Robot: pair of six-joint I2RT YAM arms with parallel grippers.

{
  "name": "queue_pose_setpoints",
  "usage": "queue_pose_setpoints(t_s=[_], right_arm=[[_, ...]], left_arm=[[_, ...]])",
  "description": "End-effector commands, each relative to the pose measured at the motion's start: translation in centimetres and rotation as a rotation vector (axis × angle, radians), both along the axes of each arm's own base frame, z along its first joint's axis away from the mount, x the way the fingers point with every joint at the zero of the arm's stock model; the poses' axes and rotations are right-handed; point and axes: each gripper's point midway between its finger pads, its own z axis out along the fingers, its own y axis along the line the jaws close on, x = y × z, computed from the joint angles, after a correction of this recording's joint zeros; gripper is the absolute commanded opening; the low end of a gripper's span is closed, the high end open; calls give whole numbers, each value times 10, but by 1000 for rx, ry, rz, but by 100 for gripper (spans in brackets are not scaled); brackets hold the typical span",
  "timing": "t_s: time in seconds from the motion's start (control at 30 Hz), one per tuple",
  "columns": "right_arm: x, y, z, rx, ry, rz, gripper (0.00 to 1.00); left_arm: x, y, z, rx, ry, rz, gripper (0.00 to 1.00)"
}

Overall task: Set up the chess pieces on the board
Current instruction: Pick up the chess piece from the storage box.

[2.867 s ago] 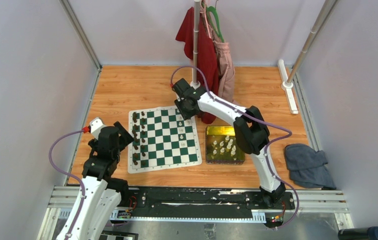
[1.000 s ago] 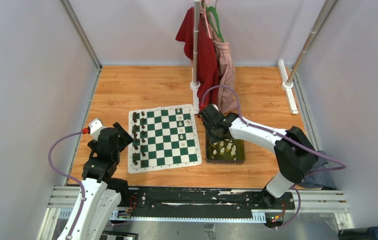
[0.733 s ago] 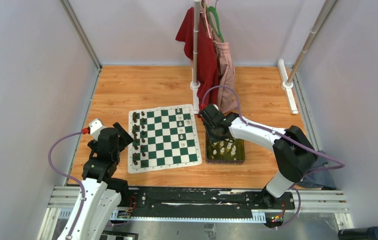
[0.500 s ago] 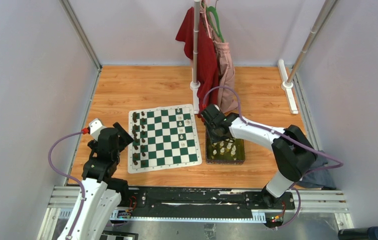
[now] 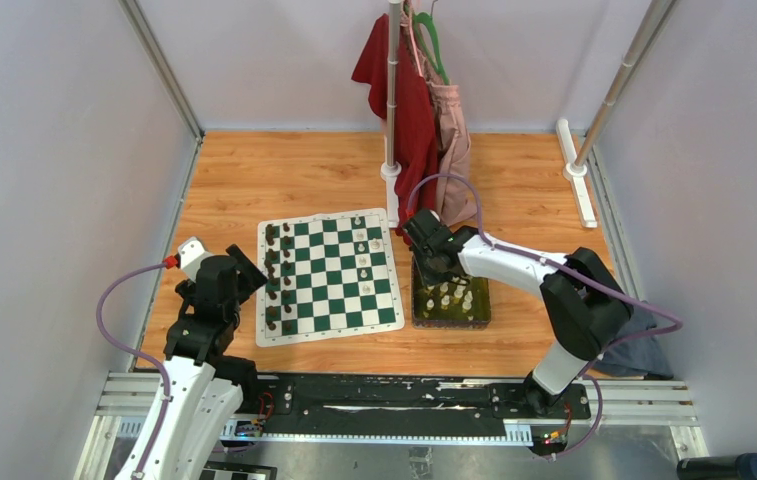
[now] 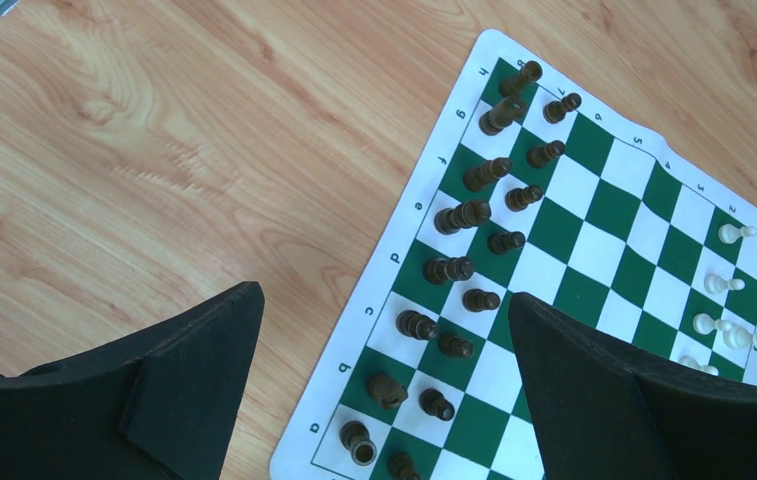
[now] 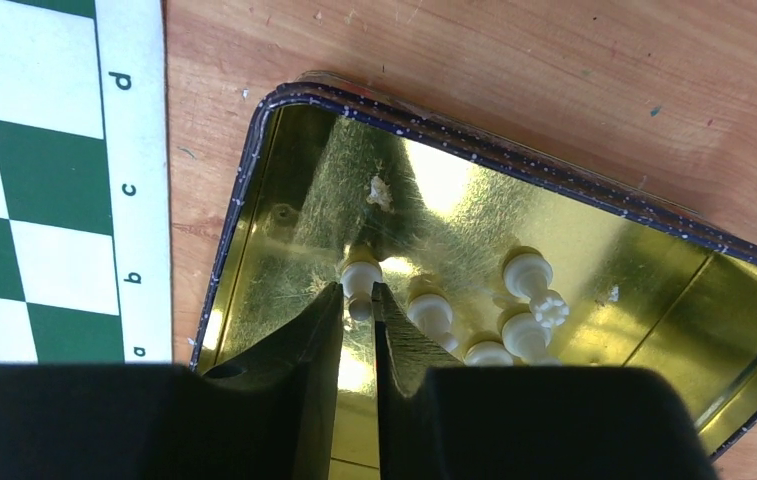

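Observation:
The green and white board [image 5: 329, 338] lies left of centre, and also shows in the left wrist view [image 6: 594, 250] and the right wrist view [image 7: 44, 150]. Several cream-white chess pieces [image 5: 364, 260] stand along its right side. Several more [image 7: 529, 275] stand in the yellow-green tray [image 7: 574, 200]. My right gripper [image 7: 357, 300] reaches into the tray's far left part [image 5: 432, 275]. It is closing on a cream-white piece [image 7: 359, 280] that still stands on the tray floor. My left gripper [image 6: 384, 300] is open and empty, above the board's left edge [image 5: 244, 272].
Dark brown chessmen [image 5: 272, 280] fill the board's two left columns. A rack pole [image 5: 391, 120] with red and pink clothes stands just behind the tray. A grey cloth [image 5: 614, 330] lies at the right. A white bar [image 5: 574, 185] lies at the back right.
My right arm has left the board's far right corner, where a cream-white piece now stands, and come down into the tray. Over the last second it has barely moved. The left arm is still.

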Motion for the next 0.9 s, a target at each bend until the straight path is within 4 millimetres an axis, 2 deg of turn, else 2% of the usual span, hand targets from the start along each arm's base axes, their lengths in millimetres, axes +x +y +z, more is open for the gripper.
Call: queue_pose_setpoints(t_s=[0.0,0.37,0.67,0.87], right_arm=[[-4,-8,-12,-21,36,-3,21],[-6,-10,-16,-26,50,-4,19],[-5,-10,-11,-22,40,0,0],[0,-5,1,-7,17,12,0]], left_arm=[[-1,4,0,12,-5,18,100],[-1,4,0,11,-4,20,100],[-1,4,1,10,-6,17,100],[-2,3,1,6,-10,17,100]])
